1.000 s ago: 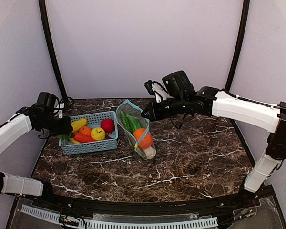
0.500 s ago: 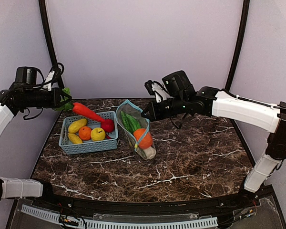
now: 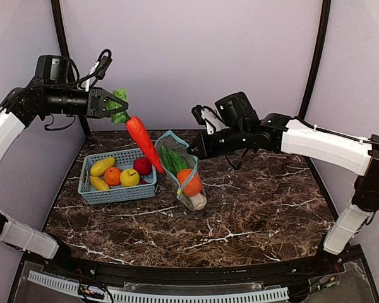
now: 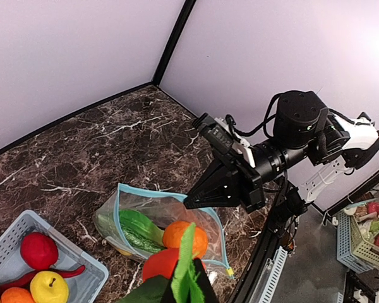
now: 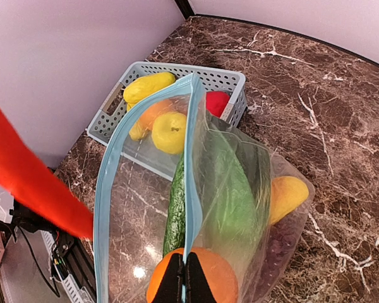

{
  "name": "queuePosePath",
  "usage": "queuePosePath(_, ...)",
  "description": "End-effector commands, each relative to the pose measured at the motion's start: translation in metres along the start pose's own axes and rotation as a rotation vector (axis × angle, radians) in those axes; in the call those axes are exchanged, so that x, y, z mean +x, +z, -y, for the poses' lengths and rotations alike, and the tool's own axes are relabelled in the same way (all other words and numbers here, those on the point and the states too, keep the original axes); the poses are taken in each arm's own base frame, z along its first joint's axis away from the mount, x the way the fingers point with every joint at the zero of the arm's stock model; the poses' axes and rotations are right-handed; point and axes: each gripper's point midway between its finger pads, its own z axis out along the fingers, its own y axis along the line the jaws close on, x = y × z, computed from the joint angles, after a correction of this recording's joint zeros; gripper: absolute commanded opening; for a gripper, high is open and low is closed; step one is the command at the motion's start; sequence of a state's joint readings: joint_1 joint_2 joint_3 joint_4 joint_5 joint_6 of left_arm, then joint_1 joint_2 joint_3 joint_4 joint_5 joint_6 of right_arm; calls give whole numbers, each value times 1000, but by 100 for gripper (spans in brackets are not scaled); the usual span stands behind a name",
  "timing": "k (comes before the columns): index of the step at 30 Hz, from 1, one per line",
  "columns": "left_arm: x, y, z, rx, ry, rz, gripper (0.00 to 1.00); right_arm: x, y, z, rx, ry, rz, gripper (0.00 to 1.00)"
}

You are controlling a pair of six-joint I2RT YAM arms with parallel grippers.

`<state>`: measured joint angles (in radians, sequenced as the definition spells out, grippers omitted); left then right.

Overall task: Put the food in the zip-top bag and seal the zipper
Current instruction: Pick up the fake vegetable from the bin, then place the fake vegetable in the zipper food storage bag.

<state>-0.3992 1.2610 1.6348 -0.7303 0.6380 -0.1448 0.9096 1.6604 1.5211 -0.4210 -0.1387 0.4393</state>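
In the upper left of the top view, the left end effector (image 3: 110,104) is clamped on the green leaves of a toy carrot (image 3: 144,144), which hangs tilted over the teal basket (image 3: 117,191). At centre, the right end effector (image 3: 192,153) pinches the zipper (image 5: 188,164) edge of the zip-top bag (image 3: 167,146). The bag stands open on the worktop (image 3: 259,202), holding a cucumber (image 3: 170,161), an orange piece (image 3: 189,183) and other produce.
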Motion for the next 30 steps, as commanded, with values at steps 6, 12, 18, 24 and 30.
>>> queuePosePath(6, -33, 2, 42, 160, 19, 60, 1, -26, -10, -11, -35, -16, 71, 0)
queuePosePath(12, -34, 12, 36, 160, 14, 62, 1, -26, -10, -12, -37, -17, 71, 0)
queuePosePath(18, -18, 35, 20, 136, -19, 24, 1, -27, -10, -12, -38, -17, 73, 0)
queuePosePath(24, -11, 50, 13, 146, -44, 30, 1, -26, -10, -12, -42, -13, 70, 0)
queuePosePath(30, -4, 62, 6, 144, -65, 36, 1, -24, -8, -12, -44, -12, 67, 0)
